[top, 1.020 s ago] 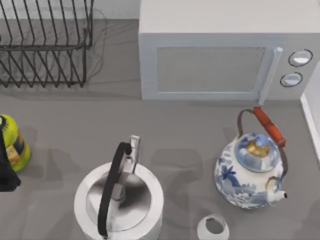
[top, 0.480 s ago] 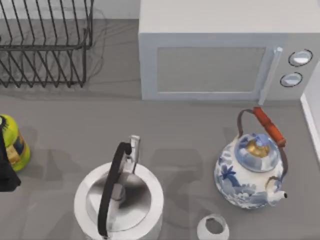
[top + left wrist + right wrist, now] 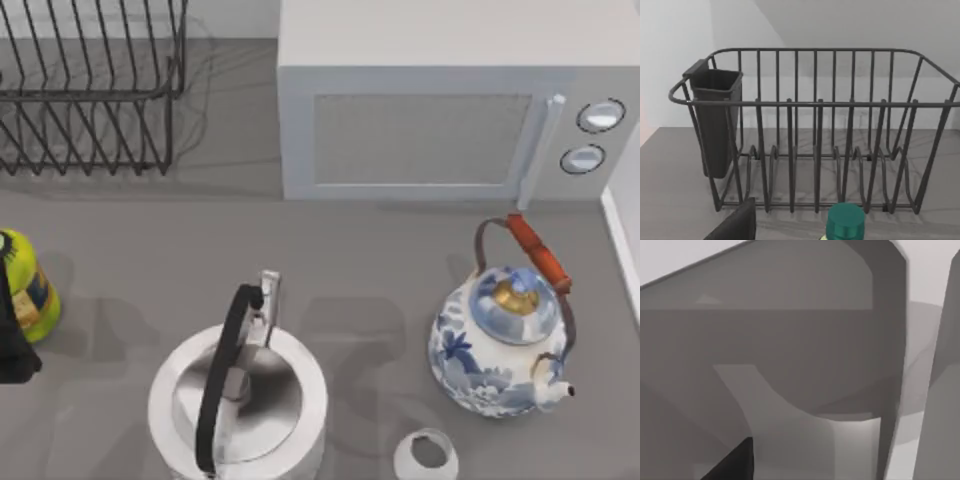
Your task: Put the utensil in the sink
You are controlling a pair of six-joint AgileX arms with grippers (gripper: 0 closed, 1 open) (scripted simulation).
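The utensil is out of view. In the right wrist view a grey basin with rounded corners, the sink (image 3: 805,340), lies close below my right gripper, whose dark edge (image 3: 732,462) shows low in that picture. My left arm (image 3: 12,345) is a black shape at the table's left edge, beside a yellow bottle (image 3: 28,285). A dark part of my left gripper (image 3: 735,225) shows in the left wrist view, facing the dish rack (image 3: 815,130).
A wire dish rack (image 3: 90,90) stands at the back left and a white microwave (image 3: 440,100) at the back right. A steel kettle (image 3: 238,400), a blue-and-white teapot (image 3: 500,350) and a small white cup (image 3: 426,457) stand in front. The bottle's green cap (image 3: 845,220) is near my left gripper.
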